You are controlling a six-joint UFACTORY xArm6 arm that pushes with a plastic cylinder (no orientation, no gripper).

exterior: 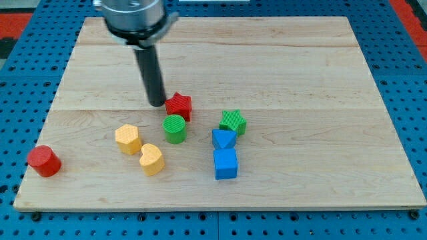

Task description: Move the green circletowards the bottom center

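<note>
The green circle [175, 129] is a short green cylinder standing near the middle of the wooden board [280, 60]. My tip [157, 103] rests on the board just up and to the left of it, a small gap away. The tip is right beside the left edge of the red star [179, 105], which sits directly above the green circle and almost touches it.
A green star [233, 122] lies right of the circle. A blue triangle [223, 139] and blue cube [225, 163] sit below that star. A yellow hexagon [127, 139] and yellow heart [152, 159] lie lower left. A red cylinder [44, 161] stands at the left edge.
</note>
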